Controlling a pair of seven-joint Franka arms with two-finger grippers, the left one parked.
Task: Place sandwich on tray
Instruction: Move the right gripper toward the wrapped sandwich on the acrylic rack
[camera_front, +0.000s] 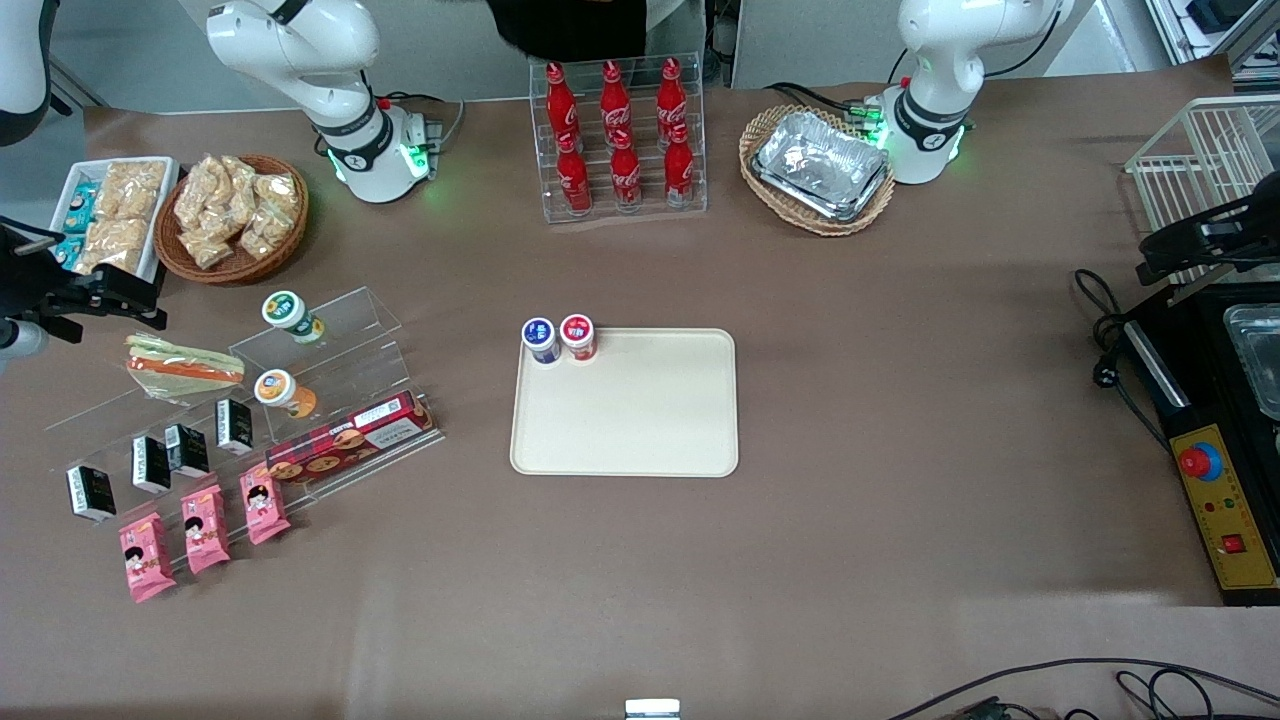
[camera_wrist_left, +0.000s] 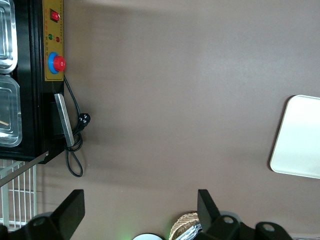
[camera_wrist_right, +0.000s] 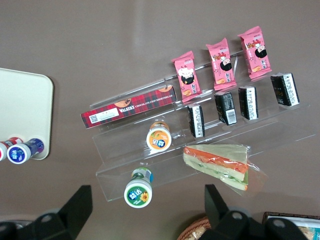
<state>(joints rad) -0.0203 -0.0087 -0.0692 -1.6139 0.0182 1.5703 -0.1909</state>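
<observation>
**Sandwich on the acrylic stand, gripper above it**

You see the gripper (camera_wrist_right: 145, 210) released, jaws spread wide, hovering above the sandwich (camera_front: 183, 366), which lies on the clear stepped stand (camera_front: 330, 340), well apart from the tray (camera_front: 625, 420)

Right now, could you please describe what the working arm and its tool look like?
The working arm is glossy white with rounded segments, a black ring at its joint, and green lights glowing at its base. Its tool, above the display stand near the sandwich, is matte black with two dark, angular fingers.
</observation>
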